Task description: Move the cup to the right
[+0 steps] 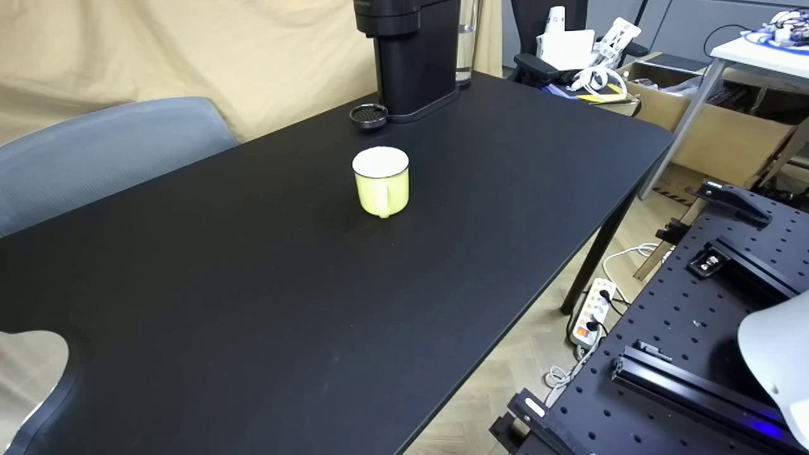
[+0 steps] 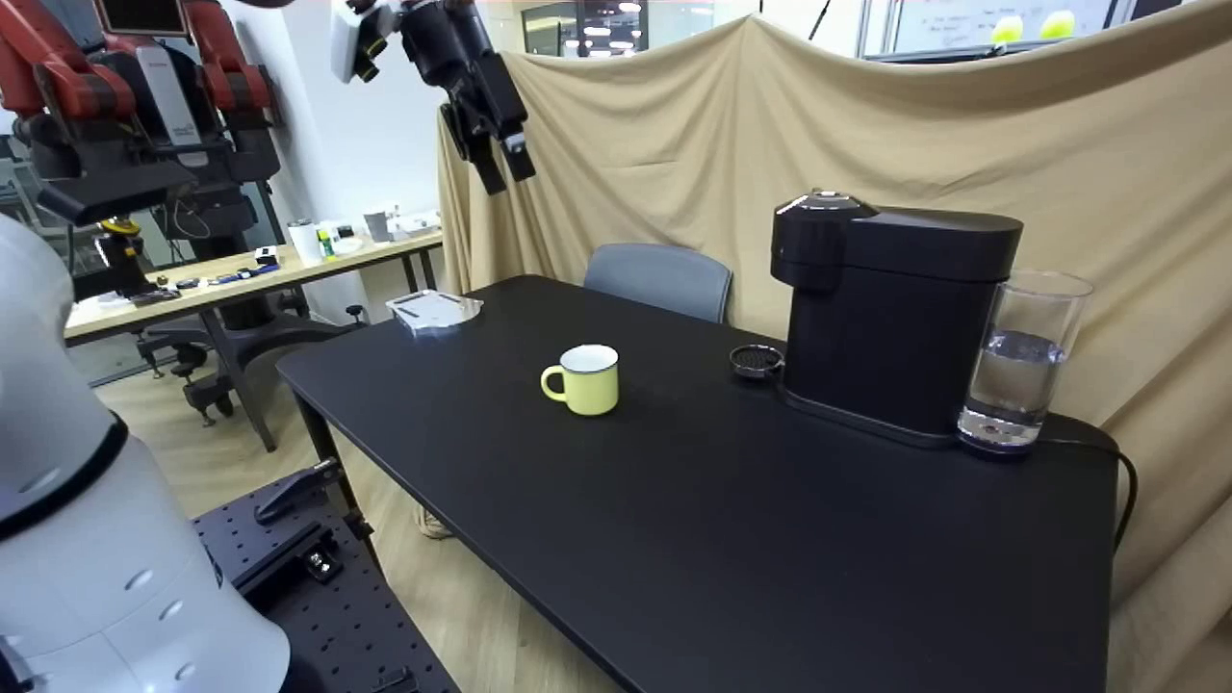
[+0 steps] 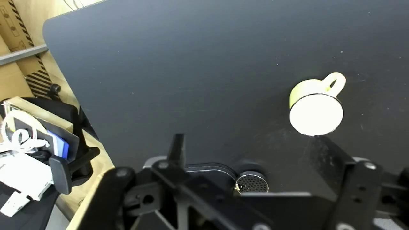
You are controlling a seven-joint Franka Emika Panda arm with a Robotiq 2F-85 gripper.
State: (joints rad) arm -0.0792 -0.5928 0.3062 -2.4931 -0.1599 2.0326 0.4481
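The cup is short and pale yellow, with a white inside, a thin dark rim and a handle. It stands upright on the black table in both exterior views (image 1: pixel 385 189) (image 2: pixel 592 390). In the wrist view the cup (image 3: pixel 305 89) is at the right, just past the tip of the right-hand finger, handle pointing up and right. My gripper (image 2: pixel 508 178) hangs high above the table in an exterior view, well apart from the cup. In the wrist view the gripper (image 3: pixel 248 136) has its fingers wide apart with nothing held between them.
A black coffee machine (image 2: pixel 876 318) stands on the black table (image 1: pixel 253 316), with a round drip tray (image 2: pixel 756 360) at its front and a glass water tank (image 2: pixel 1020 375) behind. A chair (image 2: pixel 664 274) stands at the table's edge. A white flat object (image 2: pixel 433 310) lies at a corner.
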